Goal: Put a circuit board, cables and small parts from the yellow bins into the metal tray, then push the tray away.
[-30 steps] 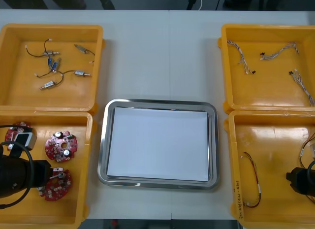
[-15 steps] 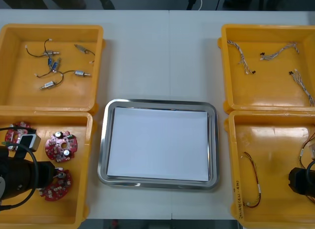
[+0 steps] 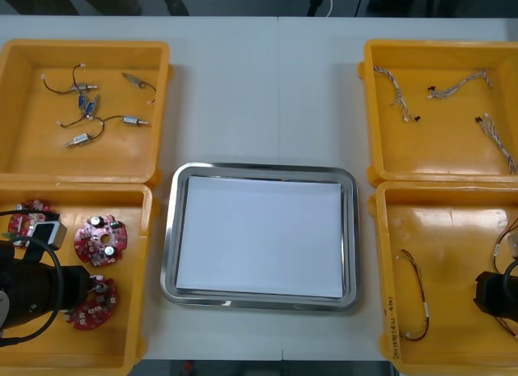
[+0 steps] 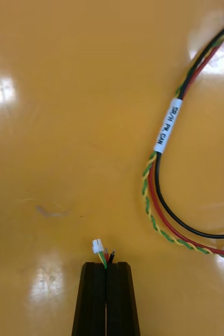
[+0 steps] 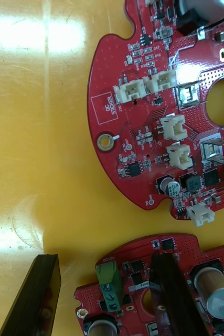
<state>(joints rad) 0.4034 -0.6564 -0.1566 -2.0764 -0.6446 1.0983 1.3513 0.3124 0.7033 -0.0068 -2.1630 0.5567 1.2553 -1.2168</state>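
Note:
In the near right yellow bin (image 3: 453, 206), my right gripper (image 3: 488, 293) (image 4: 106, 264) is shut on the end of a red and yellow cable (image 4: 155, 210). Its white plug (image 4: 97, 245) pokes out just past the fingertips, and the rest of the cable loops away beside the fingers. Over the near left bin (image 3: 137, 271), my left gripper (image 3: 81, 289) (image 5: 104, 260) stands open. It straddles the edge of a round red circuit board (image 3: 91, 305) (image 5: 122, 273); one finger (image 5: 169, 294) lies over the board, the other (image 5: 35, 294) over bare bin floor. A second board (image 5: 159, 105) lies just beyond.
The metal tray (image 3: 168, 255), white inside, sits between the bins. The far left bin (image 3: 24, 149) holds several small metal parts (image 3: 89, 109), and the far right bin (image 3: 437, 149) twisted cables (image 3: 396, 91). Another red and yellow cable (image 3: 419, 299) lies in the near right bin.
My right gripper's fingers have closed onto the cable's end. My left gripper has shifted slightly over the boards and stays open.

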